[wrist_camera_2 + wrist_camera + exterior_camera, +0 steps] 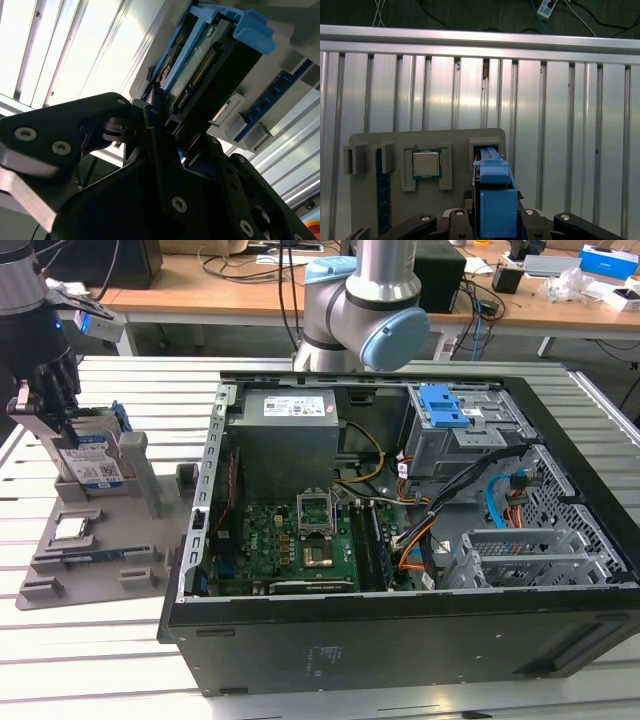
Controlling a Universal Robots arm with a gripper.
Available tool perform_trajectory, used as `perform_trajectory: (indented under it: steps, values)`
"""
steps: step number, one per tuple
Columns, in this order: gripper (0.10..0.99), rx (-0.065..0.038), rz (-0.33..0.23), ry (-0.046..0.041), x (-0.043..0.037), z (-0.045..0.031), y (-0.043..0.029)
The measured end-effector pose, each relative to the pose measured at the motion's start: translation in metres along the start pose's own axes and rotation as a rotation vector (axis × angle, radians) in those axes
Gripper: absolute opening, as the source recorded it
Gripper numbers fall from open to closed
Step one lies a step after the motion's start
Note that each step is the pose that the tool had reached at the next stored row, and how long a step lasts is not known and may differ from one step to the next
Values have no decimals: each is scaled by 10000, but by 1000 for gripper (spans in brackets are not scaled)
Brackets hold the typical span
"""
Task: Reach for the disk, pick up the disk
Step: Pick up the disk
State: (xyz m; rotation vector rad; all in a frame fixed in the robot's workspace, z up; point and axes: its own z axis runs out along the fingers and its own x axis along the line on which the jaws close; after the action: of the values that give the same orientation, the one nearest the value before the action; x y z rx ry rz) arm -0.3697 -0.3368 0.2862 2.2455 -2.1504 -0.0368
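Observation:
The disk (93, 462), a silver-grey drive with a white-and-blue label and a blue frame, stands on edge in a slot of the grey holder (105, 540) at the exterior view's left. My gripper (58, 420) comes down on it from above, with one finger on each flat side, shut on it. In the first wrist view the disk's blue frame (497, 200) sits between the black fingers (470, 202), its far end still inside the holder's slot (487, 145). The second wrist view shows the disk's connector edge (200, 70) and a fingertip (152, 112) against its side.
The holder also carries a small square chip (426, 164) and a memory stick (382, 190). An open computer case (400, 640) lies close to the holder at the exterior view's right, with a bare blue bracket (445, 405) inside. The arm's base (365, 310) stands behind the case on the slatted metal table (80, 660).

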Motion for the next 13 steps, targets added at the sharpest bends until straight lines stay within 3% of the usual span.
perform_trajectory:
  steps: [6,13]
  values:
    - [365,1,0,1,0,-6,-3]
    - [365,1,-1,1,-1,-101,0]
